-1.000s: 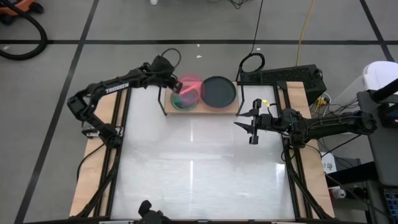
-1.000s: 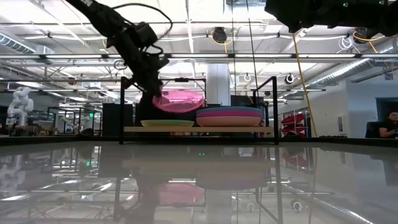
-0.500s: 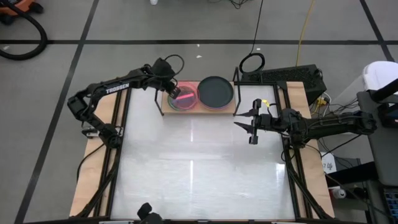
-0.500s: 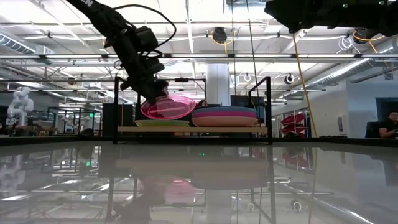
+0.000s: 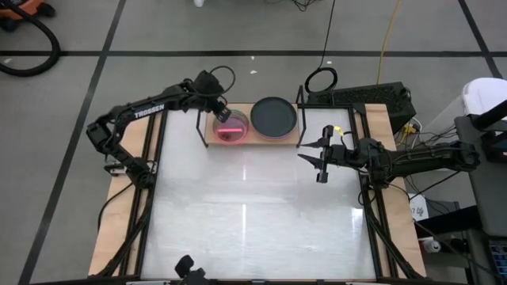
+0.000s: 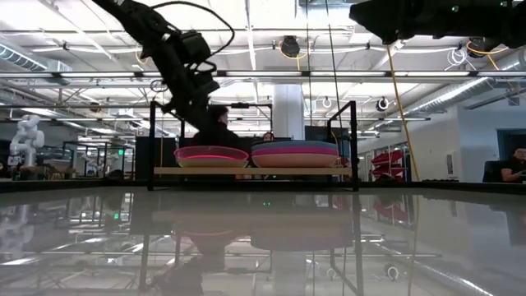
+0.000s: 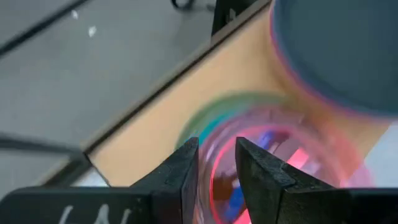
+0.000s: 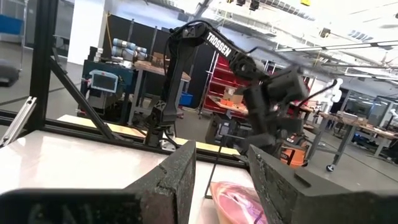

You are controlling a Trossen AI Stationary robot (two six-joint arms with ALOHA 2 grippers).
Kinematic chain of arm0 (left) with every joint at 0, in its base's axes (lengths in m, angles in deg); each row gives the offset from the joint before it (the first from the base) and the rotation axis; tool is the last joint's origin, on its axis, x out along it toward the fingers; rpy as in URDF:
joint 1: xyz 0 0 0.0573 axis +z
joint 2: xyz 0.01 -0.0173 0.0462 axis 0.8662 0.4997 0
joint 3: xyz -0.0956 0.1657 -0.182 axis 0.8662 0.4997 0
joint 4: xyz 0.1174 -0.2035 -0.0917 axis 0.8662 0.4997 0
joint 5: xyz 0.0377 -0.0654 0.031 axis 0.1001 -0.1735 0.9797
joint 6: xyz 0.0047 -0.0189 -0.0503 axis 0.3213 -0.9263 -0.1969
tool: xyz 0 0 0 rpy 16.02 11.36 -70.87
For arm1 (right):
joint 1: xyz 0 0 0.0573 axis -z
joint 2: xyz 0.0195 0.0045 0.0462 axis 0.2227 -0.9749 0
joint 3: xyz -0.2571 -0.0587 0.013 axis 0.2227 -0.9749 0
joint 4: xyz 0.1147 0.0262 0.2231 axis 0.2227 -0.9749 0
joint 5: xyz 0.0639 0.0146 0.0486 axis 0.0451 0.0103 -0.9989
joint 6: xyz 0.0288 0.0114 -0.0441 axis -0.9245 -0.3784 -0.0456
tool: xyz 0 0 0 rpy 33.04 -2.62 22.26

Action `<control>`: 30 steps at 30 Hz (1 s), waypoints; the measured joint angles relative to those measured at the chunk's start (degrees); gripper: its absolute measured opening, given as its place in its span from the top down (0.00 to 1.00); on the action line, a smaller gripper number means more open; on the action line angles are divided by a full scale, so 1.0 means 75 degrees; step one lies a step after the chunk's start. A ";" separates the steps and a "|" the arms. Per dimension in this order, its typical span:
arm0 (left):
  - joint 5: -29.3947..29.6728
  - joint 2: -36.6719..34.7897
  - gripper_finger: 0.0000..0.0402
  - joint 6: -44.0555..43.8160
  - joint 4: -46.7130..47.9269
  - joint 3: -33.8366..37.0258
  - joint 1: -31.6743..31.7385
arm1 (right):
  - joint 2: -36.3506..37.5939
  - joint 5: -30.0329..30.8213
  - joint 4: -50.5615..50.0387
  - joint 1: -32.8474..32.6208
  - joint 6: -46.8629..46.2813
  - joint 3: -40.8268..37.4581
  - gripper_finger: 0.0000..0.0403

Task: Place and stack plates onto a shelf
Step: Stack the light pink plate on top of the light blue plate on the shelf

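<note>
The shelf [image 5: 255,142] stands at the table's far edge, a wooden board between black wire uprights. On its left half the hot pink plate [image 5: 232,129] lies level on a green plate [image 7: 205,119]. On its right half is a stack of plates with the black plate [image 5: 275,116] on top. My left gripper [image 7: 217,171] hangs over the pink plate's far-left rim, open, one finger on each side of the rim. My right gripper [image 5: 311,166] waits open and empty above the table, to the right of the shelf. My left gripper comes at the pink plate from above and from the far left, with the plate's rim [image 7: 213,186] in the gap between its fingers. Whether either finger touches the rim I cannot tell. The plate lies flat on the plate below it.
The white tabletop [image 5: 245,214] spreads out bare in front of the shelf. Black frame rails [image 5: 146,206] run along both table sides. Cables and a black box [image 5: 356,96] sit behind the shelf at the right. The room beyond holds benches and another robot arm.
My left gripper has opened and let go of the pink plate. The plate was tilted in the air above the green plate and now lies level on it. The shelf has slid slightly toward the table's left.
</note>
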 joint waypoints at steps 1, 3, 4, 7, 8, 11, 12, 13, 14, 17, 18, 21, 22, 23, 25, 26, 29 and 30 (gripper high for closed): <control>0.0000 0.0000 0.72 -0.0003 0.0000 -0.0169 0.0001 | 0.0000 0.0000 -0.0016 0.0000 0.0000 0.0000 0.68; -0.0003 0.0000 0.72 -0.0021 0.0122 -0.0542 -0.0051 | 0.0002 0.0000 -0.0028 0.0000 0.0000 0.0000 0.68; -0.0009 0.0000 0.72 -0.0023 0.0223 -0.0743 -0.0105 | 0.0002 0.0000 -0.0047 0.0000 0.0000 0.0000 0.68; -0.0345 -0.0009 0.72 0.0312 0.0742 -0.1266 -0.0456 | 0.0000 -0.0003 -0.0150 0.0000 0.0000 0.0000 0.68; -0.0509 -0.0014 0.72 0.0542 0.0960 -0.1378 -0.0639 | 0.0003 -0.0003 -0.0188 0.0000 0.0000 0.0000 0.68; -0.0636 -0.0015 0.72 0.1200 0.1523 -0.1421 -0.1478 | 0.0003 -0.0003 -0.0249 0.0000 0.0003 0.0000 0.68; -0.0633 -0.0012 0.72 0.1398 0.1683 -0.1368 -0.1791 | 0.0003 -0.0003 -0.0254 0.0000 0.0003 0.0000 0.68; -0.0616 -0.0012 0.72 0.1574 0.1816 -0.1290 -0.2110 | 0.0002 -0.0003 -0.0251 0.0000 0.0000 0.0000 0.68; -0.0515 -0.0012 0.72 0.1716 0.1901 -0.1188 -0.2428 | 0.0003 -0.0003 -0.0251 0.0000 -0.0005 0.0000 0.68; -0.0077 -0.0009 0.72 0.2033 0.1914 -0.0740 -0.3223 | 0.0003 -0.0009 -0.0233 0.0000 -0.0103 0.0000 0.68; -0.0018 -0.0009 0.72 0.2063 0.1898 -0.0593 -0.3403 | 0.0003 -0.0009 -0.0206 0.0000 -0.0129 0.0000 0.68; -0.0009 -0.0012 0.72 0.1927 0.1694 -0.0129 -0.3746 | 0.0003 -0.0012 -0.0143 0.0000 -0.0155 0.0000 0.68; -0.0008 -0.0012 0.72 0.1867 0.1607 0.0047 -0.3806 | 0.0003 -0.0012 -0.0129 0.0000 -0.0160 0.0000 0.68; -0.0006 -0.0009 0.72 0.1833 0.1516 0.0215 -0.3856 | 0.0003 -0.0012 -0.0097 0.0000 -0.0163 0.0000 0.68; -0.0005 -0.0009 0.72 0.1830 0.1275 0.0533 -0.3860 | 0.0003 -0.0007 -0.0065 0.0000 -0.0160 0.0000 0.68; -0.0006 -0.0011 0.72 0.1833 0.1164 0.0679 -0.3814 | 0.0003 -0.0006 -0.0060 0.0000 -0.0157 0.0000 0.68; 0.0040 -0.0009 0.72 0.1821 0.0825 0.1086 -0.3564 | 0.0003 -0.0003 -0.0018 0.0000 -0.0160 0.0000 0.68; 0.0066 -0.0009 0.72 0.1818 0.0698 0.1183 -0.3468 | 0.0003 -0.0003 -0.0018 0.0000 -0.0160 0.0000 0.68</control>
